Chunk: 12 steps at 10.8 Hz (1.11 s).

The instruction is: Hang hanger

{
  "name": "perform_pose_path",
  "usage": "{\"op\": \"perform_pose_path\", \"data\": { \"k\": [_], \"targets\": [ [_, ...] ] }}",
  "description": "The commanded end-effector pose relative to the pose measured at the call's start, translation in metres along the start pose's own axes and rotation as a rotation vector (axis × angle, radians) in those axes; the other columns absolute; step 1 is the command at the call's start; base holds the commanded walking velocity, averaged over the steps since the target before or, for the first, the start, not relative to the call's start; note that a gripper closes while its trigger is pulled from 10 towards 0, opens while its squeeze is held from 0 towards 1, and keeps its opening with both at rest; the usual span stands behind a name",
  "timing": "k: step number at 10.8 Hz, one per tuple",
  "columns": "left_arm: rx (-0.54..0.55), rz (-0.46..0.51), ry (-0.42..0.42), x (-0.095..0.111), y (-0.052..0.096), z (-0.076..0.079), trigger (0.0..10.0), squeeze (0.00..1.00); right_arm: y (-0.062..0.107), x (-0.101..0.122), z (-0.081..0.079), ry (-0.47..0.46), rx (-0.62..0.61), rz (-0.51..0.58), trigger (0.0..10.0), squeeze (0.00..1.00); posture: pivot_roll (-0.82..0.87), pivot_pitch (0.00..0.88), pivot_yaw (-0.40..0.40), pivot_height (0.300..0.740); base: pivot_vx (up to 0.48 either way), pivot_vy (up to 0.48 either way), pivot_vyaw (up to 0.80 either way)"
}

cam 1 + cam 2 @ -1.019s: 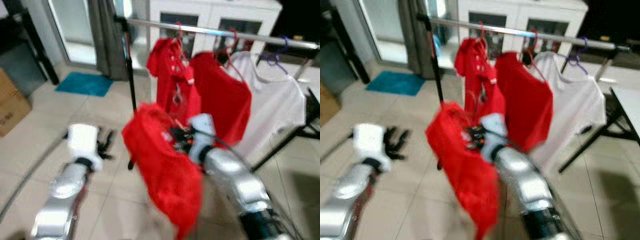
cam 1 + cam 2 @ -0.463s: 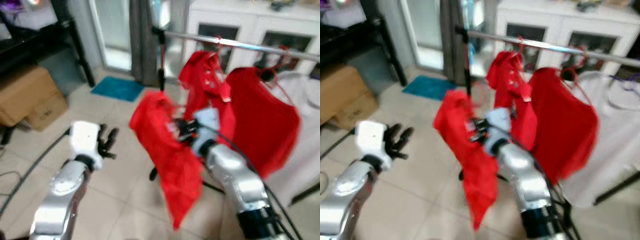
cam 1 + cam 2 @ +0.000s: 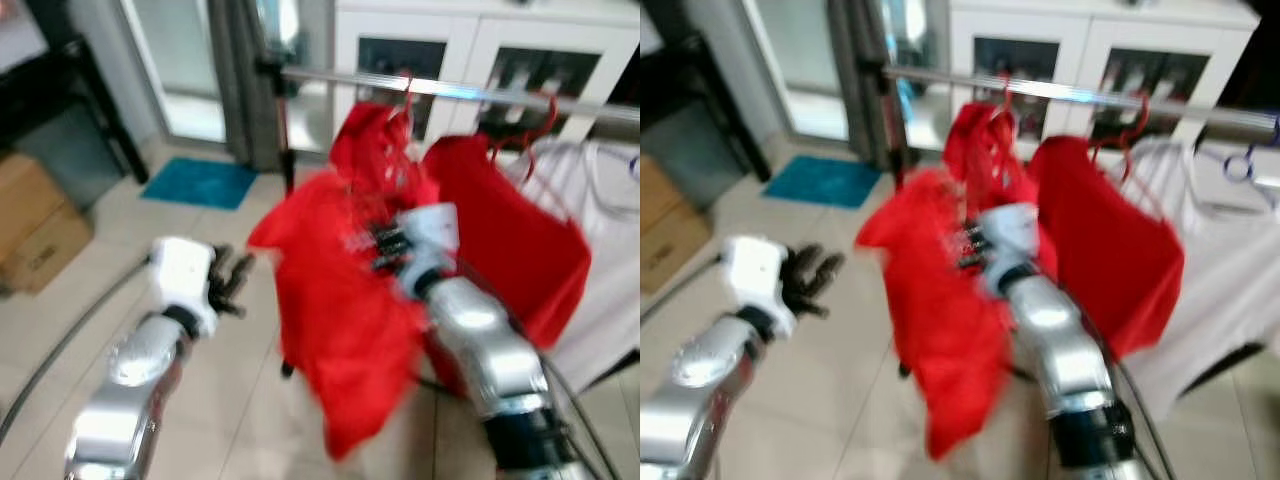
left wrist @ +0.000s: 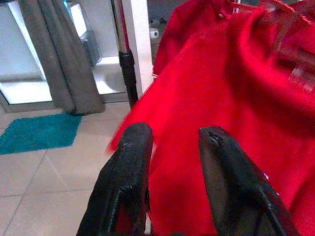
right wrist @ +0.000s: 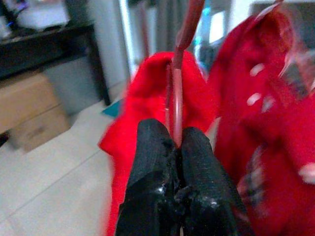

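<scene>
Right wrist view: my right gripper (image 5: 178,147) pinches the red hanger (image 5: 178,78) carrying a red shirt (image 3: 345,300), just below the clothes rail (image 3: 450,90). Left gripper (image 4: 170,147) spread, empty, over beige floor tiles (image 3: 220,400); teal mat (image 3: 200,182) beyond.

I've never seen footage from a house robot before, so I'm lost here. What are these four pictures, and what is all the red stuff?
A humanoid robot is doing laundry. The two wide pictures come from its head cameras, looking down past its silver arms. The other two come from wrist cameras looking along each gripper's black fingers. The right gripper is shut on the stem of a red hanger carrying a red shirt, which it holds up near a metal clothes rail. Two more red garments and a white shirt hang there. The left gripper is open, holding nothing, beside the shirt.
</scene>
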<state>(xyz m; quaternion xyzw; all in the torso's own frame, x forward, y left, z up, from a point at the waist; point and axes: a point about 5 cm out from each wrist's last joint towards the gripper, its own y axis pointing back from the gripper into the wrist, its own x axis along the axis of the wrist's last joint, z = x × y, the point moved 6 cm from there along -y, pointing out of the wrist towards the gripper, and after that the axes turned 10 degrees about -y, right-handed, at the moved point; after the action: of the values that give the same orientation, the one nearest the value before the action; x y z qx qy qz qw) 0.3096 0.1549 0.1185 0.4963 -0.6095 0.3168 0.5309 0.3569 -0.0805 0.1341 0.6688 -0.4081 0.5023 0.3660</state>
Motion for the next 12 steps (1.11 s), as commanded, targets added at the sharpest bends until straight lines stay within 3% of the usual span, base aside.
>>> {"op": "perform_pose_path", "data": {
  "k": [1,5,7,9,12],
  "targets": [
    [0.026,-0.009,-0.013,-0.002,0.005,-0.009,10.0,0.00,-0.006,0.023,-0.023,0.008,0.069,0.070,10.0,0.00,0.10,0.000,0.049,0.740,0.382,0.000,0.00],
    [0.020,-0.007,-0.022,-0.001,0.006,-0.008,10.0,0.00,-0.006,0.024,-0.037,0.007,0.126,0.071,10.0,0.00,0.10,0.000,0.041,0.740,0.381,0.000,0.00],
    [-0.036,0.004,-0.037,0.001,0.008,-0.001,10.0,0.00,-0.011,0.022,-0.046,0.024,0.130,0.049,10.0,0.00,0.10,0.007,0.040,0.740,0.157,0.000,0.00],
    [-0.130,0.015,-0.097,0.006,0.015,0.003,10.0,0.00,-0.023,0.021,-0.049,0.017,0.111,0.021,10.0,0.00,0.11,0.027,0.035,0.740,0.000,0.000,0.00],
    [-0.200,0.007,-0.193,0.014,0.030,-0.011,10.0,0.00,-0.063,0.021,-0.050,-0.001,0.047,-0.056,10.0,0.00,0.13,0.085,0.022,0.740,0.000,0.000,0.00]
  ]
}}
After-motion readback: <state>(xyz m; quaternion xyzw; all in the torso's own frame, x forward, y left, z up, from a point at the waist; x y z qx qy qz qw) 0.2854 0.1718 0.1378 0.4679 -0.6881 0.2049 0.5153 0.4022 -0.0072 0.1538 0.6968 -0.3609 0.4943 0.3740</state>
